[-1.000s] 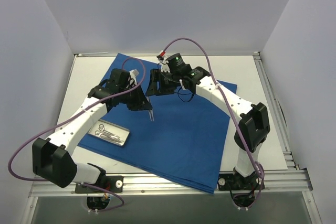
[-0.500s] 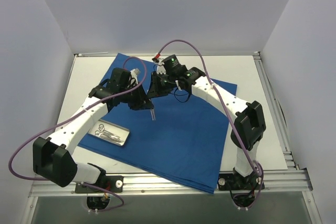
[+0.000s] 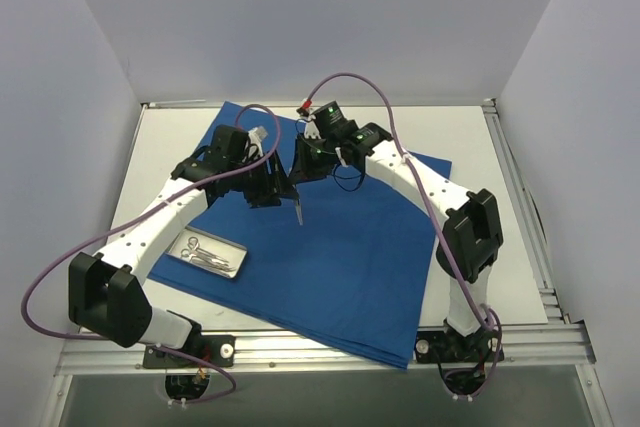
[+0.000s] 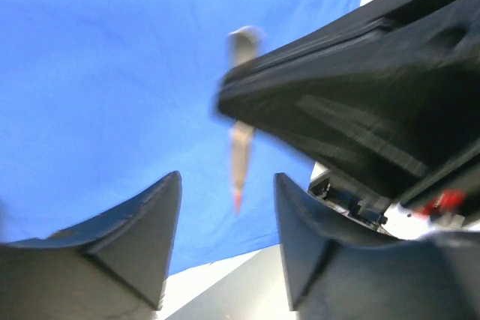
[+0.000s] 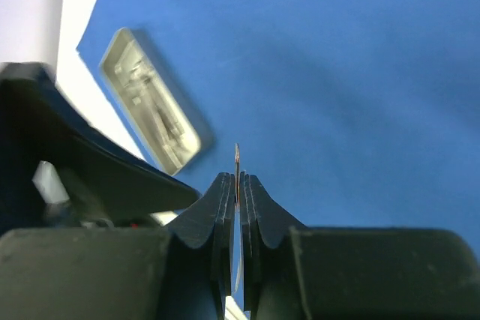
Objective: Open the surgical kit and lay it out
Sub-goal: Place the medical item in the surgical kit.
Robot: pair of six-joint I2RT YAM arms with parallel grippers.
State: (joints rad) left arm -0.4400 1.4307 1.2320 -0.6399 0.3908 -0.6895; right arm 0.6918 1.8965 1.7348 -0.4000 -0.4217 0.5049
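One blue drape (image 3: 340, 267), one metal tray (image 3: 238, 259) — two instruments (image 3: 203, 254) inside, maybe three — one instrument (image 3: 298, 209) aloft.

Bright, even overhead light; soft shadows fell on the blue drape (image 3: 340, 267). Left wrist view: instrument (image 4: 240, 151) against drape was motion-smeared.

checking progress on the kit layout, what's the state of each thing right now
left gripper: open, holding nothing
right gripper: shut on the thin instrument
thin instrument: in the air, tip pointing down
cloth wrap: opened out flat
metal tray: upright on the wrap, near left
tray instruments: lying in the tray
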